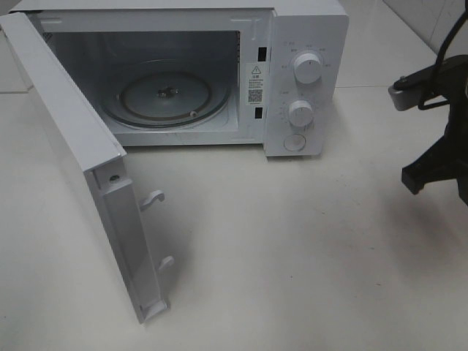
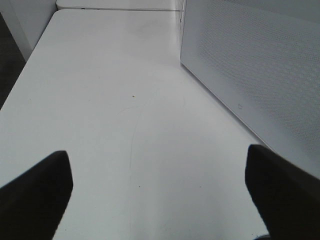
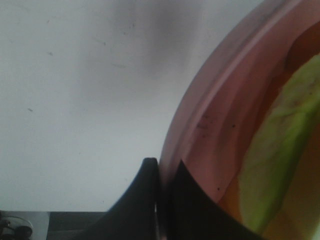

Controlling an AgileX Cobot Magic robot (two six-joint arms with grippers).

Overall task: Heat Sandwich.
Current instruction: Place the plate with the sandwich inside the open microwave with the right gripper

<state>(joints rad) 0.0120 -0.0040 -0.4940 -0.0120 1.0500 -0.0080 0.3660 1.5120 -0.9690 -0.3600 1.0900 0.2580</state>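
Rim of pink plate (image 3: 210,115) pinched by right end effector (image 3: 162,167); left end effector (image 2: 160,185) spread.
The sandwich (image 3: 280,165) could be tipped off if the grip slips.

black wedge-shaped left fingers (image 2: 35,195), black right arm (image 1: 439,150), grey bracket (image 1: 401,95), black cable (image 1: 447,40)

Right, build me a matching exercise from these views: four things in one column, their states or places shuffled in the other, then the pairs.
Things
1. microwave door
2. glass turntable
3. left claw
4. right claw

States or places
A. shut on the rim of the pink plate
B. wide open over the table, holding nothing
C. standing open
D. lying inside the microwave

Pairs: 1-C, 2-D, 3-B, 4-A
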